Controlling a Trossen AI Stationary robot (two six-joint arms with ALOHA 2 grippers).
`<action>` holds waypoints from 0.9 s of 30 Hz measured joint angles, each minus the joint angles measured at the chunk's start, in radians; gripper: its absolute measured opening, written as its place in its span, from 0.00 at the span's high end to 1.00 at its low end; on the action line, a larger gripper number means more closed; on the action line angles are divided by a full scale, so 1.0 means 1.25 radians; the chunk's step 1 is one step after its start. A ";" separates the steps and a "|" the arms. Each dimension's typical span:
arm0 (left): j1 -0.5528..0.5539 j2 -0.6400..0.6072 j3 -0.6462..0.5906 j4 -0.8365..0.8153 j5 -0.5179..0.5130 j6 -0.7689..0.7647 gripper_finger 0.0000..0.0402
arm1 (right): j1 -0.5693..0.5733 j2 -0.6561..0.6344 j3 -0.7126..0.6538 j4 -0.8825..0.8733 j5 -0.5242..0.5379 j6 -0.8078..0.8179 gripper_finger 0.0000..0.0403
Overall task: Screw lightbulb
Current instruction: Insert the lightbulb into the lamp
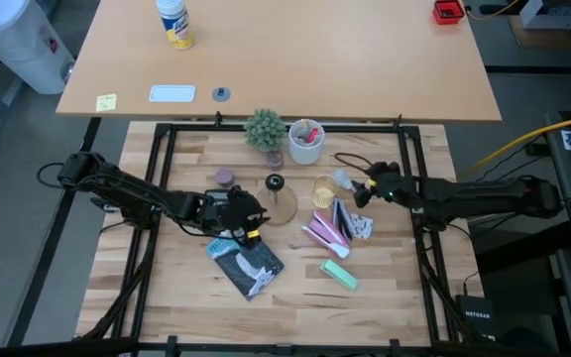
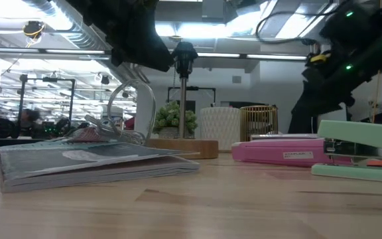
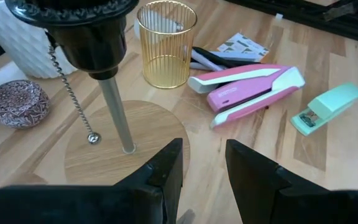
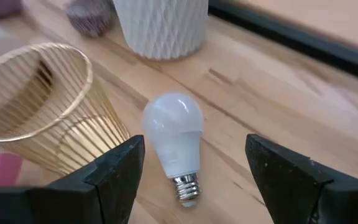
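While the lightbulb (image 4: 174, 144) lay on the bench (image 1: 295, 307) beside the gold wire cup (image 4: 39, 109), the right hand (image 4: 191, 171) was held released over it; the left hand (image 3: 202, 165) stood released near the lamp stand (image 3: 114, 118).

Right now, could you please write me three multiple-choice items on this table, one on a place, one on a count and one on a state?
1. Where is the lightbulb?
A. screwed into the lamp socket
B. lying on the table beside the gold wire cup
C. inside the white vase

2. How many staplers lie on the table?
A. one
B. two
C. four

3. The right gripper is:
A. open, bulb beyond its fingertips
B. shut on the bulb
C. holding a stapler

Answers: 1 B, it rests on wood. 2 B, a pink stapler and a mint stapler. 3 A, a gap shows between its fingers.
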 joint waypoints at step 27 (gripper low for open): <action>0.001 0.000 0.000 0.001 -0.001 0.005 0.72 | -0.517 0.219 0.155 -0.201 -0.649 -0.333 0.29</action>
